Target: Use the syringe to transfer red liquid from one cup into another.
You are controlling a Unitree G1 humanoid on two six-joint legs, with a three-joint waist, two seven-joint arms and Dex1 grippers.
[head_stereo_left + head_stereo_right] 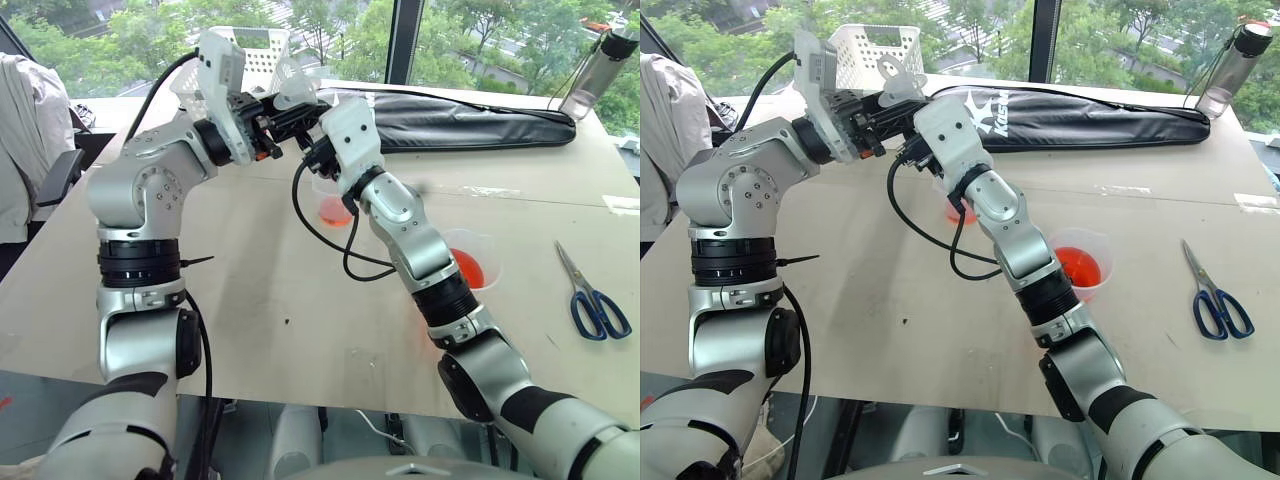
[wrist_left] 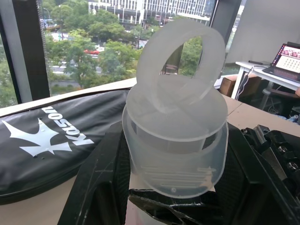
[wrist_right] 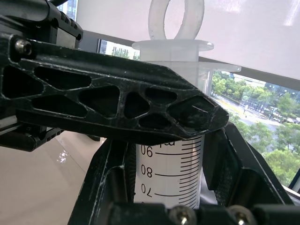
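Two hands meet at one syringe above the table's middle.

The right hand (image 3: 161, 187) pinches the one syringe (image 3: 171, 154) by its barrel, held upright over the small cup (image 1: 333, 210); the left hand (image 2: 173, 206) sits around the barrel's top, and whether it grips I cannot tell. Two cups hold red liquid (image 1: 1080, 268): the small one and the handled measuring cup (image 1: 1085, 262) toward the right edge. One pair of scissors (image 1: 592, 298) lies by the right edge, one black bag (image 1: 470, 120) and one white basket (image 1: 875, 50) along the far edge, one bottle (image 1: 600, 65) at the far right corner.

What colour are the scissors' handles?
Blue. The metal scissors with blue plastic handles lie on the table; they show best in the left eye view.
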